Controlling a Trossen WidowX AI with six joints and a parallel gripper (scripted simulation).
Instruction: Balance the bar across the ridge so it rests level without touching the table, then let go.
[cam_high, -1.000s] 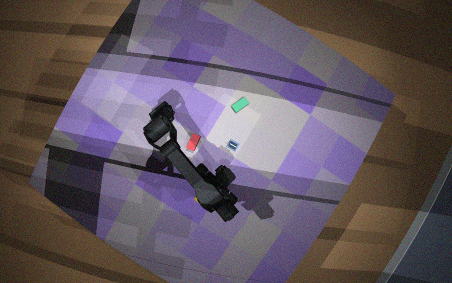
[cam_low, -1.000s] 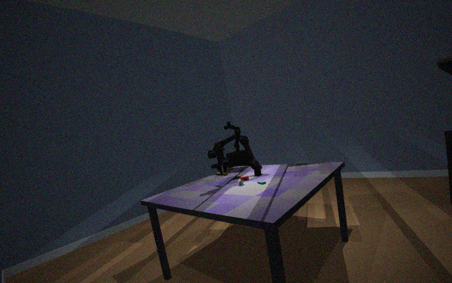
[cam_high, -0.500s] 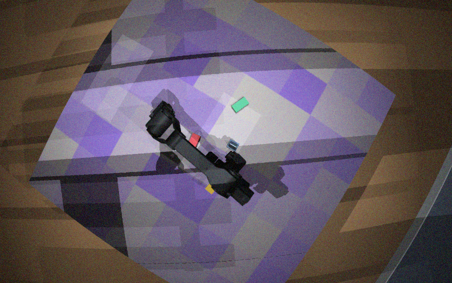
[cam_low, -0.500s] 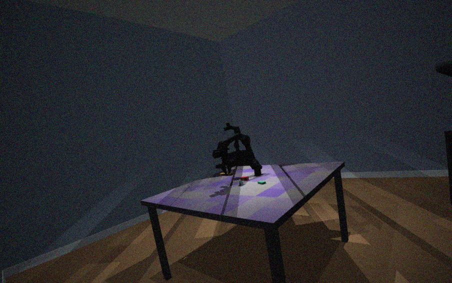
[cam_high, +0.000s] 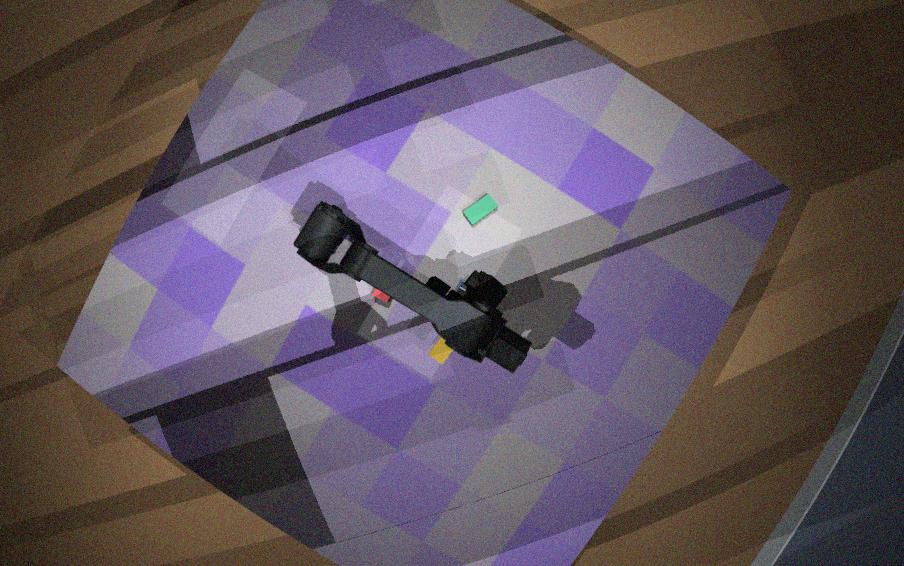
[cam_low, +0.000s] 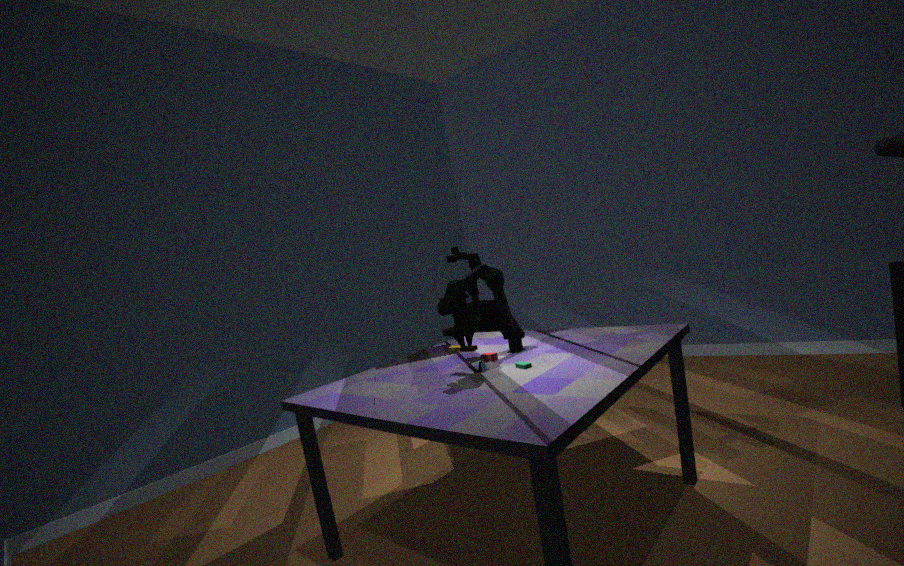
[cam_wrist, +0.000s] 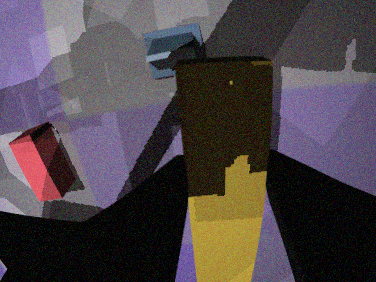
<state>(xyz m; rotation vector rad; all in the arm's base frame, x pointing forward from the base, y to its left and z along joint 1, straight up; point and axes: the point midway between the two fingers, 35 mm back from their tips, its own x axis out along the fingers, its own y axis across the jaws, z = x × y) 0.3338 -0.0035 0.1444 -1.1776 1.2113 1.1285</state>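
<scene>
My gripper (cam_wrist: 226, 163) is shut on the yellow bar (cam_wrist: 226, 180) (cam_high: 438, 349) (cam_low: 454, 347), which sticks out lengthwise ahead of the fingers, its far half in shadow. In the wrist view the small blue-grey ridge (cam_wrist: 171, 48) lies on the table just past the bar's far end and slightly left; the bar is held above the table. From above, the ridge (cam_high: 461, 286) only peeks out beside the arm's wrist, and the fingers are hidden under the arm. In the side view the ridge (cam_low: 481, 365) is a tiny pale piece near the table's middle.
A red block (cam_high: 380, 295) (cam_low: 489, 356) (cam_wrist: 42, 160) lies left of the gripper. A green block (cam_high: 480, 208) (cam_low: 523, 364) lies farther off on the purple chequered table (cam_high: 600, 166) (cam_low: 400, 400). Dark bands of shadow cross the table top.
</scene>
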